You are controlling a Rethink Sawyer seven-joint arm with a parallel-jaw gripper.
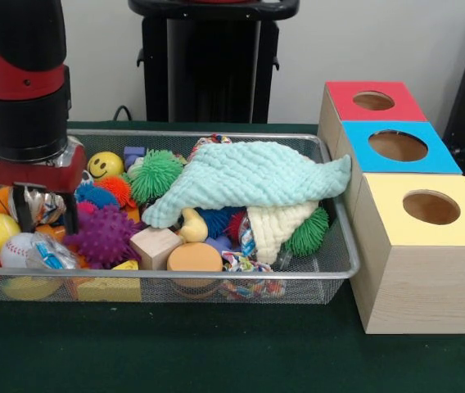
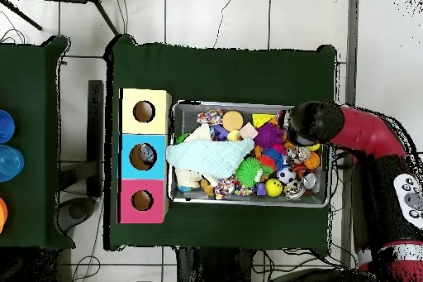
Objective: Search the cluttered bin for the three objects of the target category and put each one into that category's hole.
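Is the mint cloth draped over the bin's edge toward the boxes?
Yes, the mint cloth reaches over the bin rim beside the blue-topped box.

I count three wooden boxes: one red-topped, one blue-topped, one yellow-topped, each with one round hole. One wire bin. In it I make out one pale green cloth, two green spiky balls, one purple spiky ball, one smiley ball, one baseball (the rest is too tangled to count).
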